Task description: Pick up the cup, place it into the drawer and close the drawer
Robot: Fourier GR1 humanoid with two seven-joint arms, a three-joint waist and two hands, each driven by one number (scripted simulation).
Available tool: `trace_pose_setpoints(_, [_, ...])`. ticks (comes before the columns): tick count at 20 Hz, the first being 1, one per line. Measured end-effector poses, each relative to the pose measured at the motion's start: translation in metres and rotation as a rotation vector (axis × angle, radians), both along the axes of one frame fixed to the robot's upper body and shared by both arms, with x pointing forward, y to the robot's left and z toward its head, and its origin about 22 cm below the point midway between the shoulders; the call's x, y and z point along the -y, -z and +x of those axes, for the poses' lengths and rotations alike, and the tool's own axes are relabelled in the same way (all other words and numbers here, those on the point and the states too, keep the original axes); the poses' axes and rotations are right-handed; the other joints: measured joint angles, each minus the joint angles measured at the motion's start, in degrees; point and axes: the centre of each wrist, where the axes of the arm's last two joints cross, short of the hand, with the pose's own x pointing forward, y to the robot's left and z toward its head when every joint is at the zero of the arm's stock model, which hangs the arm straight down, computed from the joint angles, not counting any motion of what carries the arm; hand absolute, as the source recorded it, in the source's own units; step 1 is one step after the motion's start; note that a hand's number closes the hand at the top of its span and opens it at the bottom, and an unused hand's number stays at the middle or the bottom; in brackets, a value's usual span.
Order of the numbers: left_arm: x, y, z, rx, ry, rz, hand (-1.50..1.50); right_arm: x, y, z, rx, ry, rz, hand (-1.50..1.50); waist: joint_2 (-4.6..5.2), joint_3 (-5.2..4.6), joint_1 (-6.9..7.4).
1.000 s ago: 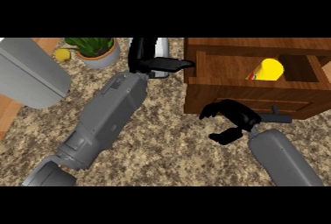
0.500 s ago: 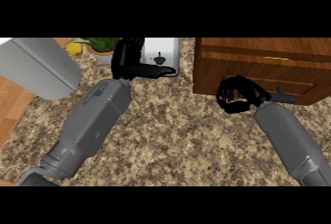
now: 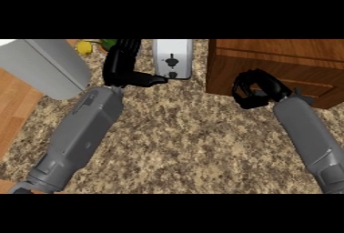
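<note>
The right hand (image 3: 257,88), fingers curled and holding nothing visible, sits against the wooden drawer (image 3: 302,73) front at the upper right. The cup is out of sight. Best to push squarely until the front sits flush. The left hand (image 3: 123,68) rests open beside the toaster (image 3: 173,57). No writing is readable.

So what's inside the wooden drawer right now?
Nothing inside can be seen: the drawer looks shut, and its wooden front covers the interior. The right hand is curled against that front. No cup shows in the view, so whether it lies inside cannot be told.
</note>
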Motion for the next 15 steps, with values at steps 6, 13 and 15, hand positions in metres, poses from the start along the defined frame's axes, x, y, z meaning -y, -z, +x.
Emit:
trace_pose_setpoints(6, [-0.007, -0.001, -0.002, 0.006, 0.025, 0.003, -1.5, 0.011, -0.005, 0.0, -0.048, -0.015, 0.065, 1.5, 0.22, 0.22, 0.78])
trace_pose_setpoints(13, [-0.01, 0.002, -0.005, -0.001, 0.049, -0.012, -1.5, 0.024, -0.01, -0.003, -0.086, -0.038, 0.123, 1.5, 0.68, 0.47, 1.78])
trace_pose_setpoints(15, [-0.011, 0.004, -0.006, -0.004, 0.056, -0.017, -1.5, 0.026, -0.012, -0.003, -0.097, -0.041, 0.134, 1.5, 0.72, 0.58, 2.04])
